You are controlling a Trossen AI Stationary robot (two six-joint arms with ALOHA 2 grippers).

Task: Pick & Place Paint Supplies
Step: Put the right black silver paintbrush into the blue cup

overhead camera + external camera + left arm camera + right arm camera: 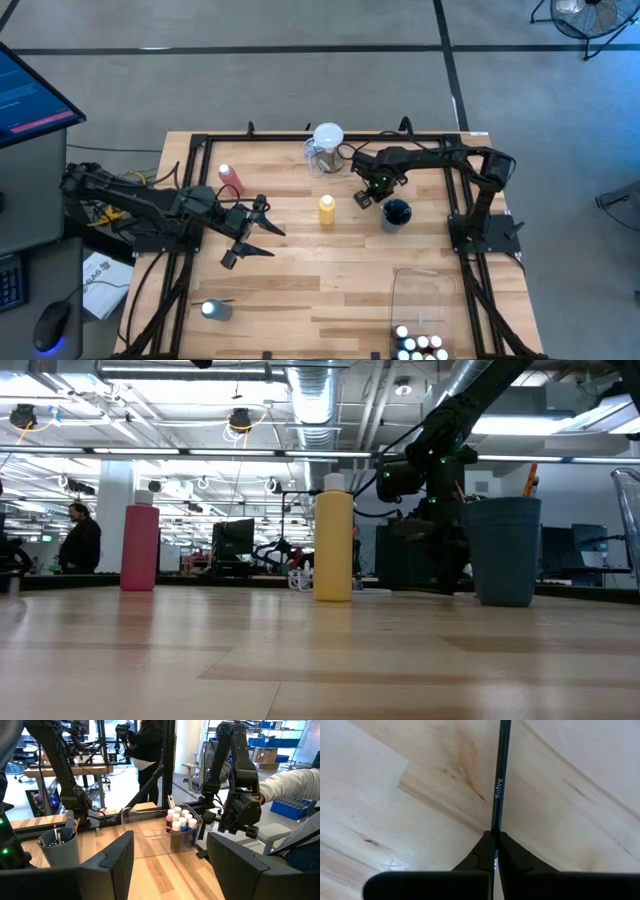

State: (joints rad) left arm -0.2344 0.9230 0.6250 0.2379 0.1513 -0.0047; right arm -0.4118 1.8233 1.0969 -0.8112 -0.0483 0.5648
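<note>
One thin dark paintbrush (500,775) pinched in right claw (494,851), pale grained wood table (395,820)

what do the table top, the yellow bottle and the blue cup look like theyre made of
Table top: wood, likely butcher-block strips with a smooth, slightly glossy finish; plank seams and grain show.
Yellow bottle: probably plastic, opaque and matte, with a white cap.
Blue cup: looks like matte plastic with a thin rim, though that is not certain.
</note>
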